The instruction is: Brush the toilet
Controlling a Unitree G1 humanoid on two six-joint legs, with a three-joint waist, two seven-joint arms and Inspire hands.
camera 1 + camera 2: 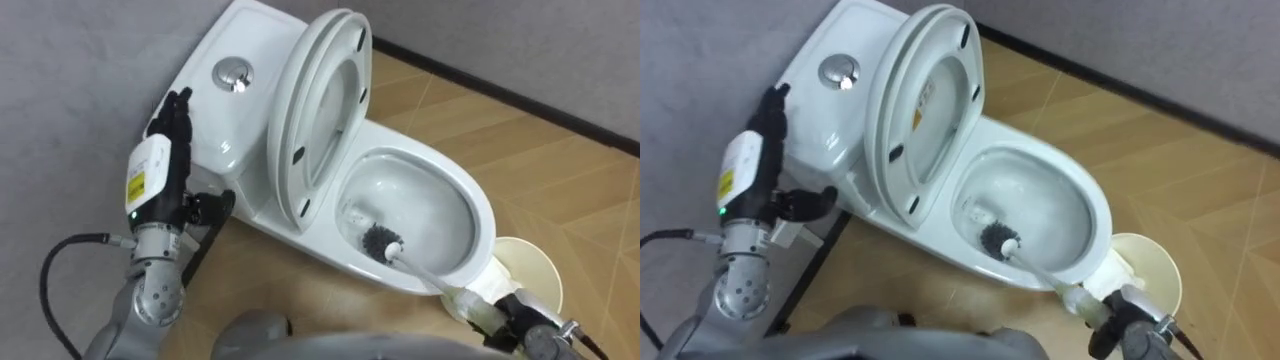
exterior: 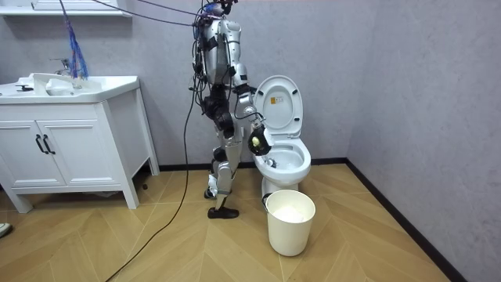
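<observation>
The toilet brush (image 1: 381,243) has its dark bristle head down inside the toilet bowl (image 1: 482,214), against the near wall of the basin. Its pale handle slants out over the rim to the right robot hand (image 1: 518,318), whose fingers are closed around it. The seat and lid (image 1: 318,105) stand raised against the tank (image 1: 222,118). The left robot hand (image 1: 168,128) is held up beside the tank, fingers straight. A white bin (image 2: 290,223) stands on the wooden floor (image 2: 156,251) just in front of the bowl.
</observation>
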